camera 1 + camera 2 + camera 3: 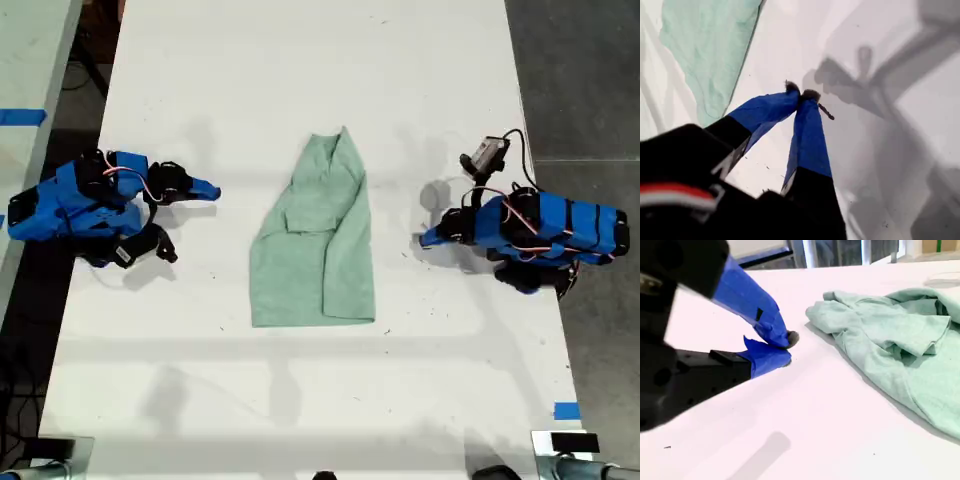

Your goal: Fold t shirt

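The pale mint-green t shirt [315, 250] lies in the middle of the white worktop [300, 60], between the two arms and touching neither. In the exterior view its narrow end points toward the top of the frame and its wider, straight edge toward the bottom. One sleeve is turned in over the body, so it looks already narrowed lengthwise. The first gripper [430, 238] sits at the exterior view's right, near the garment's long edge. Its blue fingers [810, 135] are pressed together at the tips and grip nothing. The second gripper [205, 188] sits at the exterior view's left, well apart from the cloth. Its fingers [760, 315] are also pressed together and empty, low over bare worktop. The step in hand appears to be a pause between folds, with a crosswise fold probably remaining. The next move calls for spreading the fingers, reaching one end of the shirt, pinching the stacked layers, and carrying that end over without dragging the layers beneath.
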Robot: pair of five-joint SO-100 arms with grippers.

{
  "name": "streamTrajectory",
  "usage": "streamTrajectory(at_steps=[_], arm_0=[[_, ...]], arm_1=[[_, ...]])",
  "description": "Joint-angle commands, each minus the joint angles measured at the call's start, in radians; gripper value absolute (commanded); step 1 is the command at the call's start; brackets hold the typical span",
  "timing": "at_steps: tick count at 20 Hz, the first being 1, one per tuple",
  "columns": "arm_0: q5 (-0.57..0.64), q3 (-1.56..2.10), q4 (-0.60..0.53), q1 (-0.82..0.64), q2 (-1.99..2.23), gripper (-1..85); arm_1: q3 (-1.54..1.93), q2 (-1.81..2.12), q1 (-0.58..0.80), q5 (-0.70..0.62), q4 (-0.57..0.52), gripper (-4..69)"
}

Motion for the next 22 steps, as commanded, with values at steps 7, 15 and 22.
streamTrajectory(at_steps=[7,15,22], arm_0=[[-0.015,-0.015,-0.002,-0.008,0.006,-0.2],[-0.017,-0.014,-0.003,-0.006,0.006,-0.2],[-0.015,-0.014,-0.003,-0.006,0.006,-0.2]], arm_1=[[0.049,0.017,0.032,0.02,-0.017,2.2],[0.041,0.017,0.038,0.02,-0.003,2.2],[0.041,0.017,0.04,0.02,-0.003,2.2]])
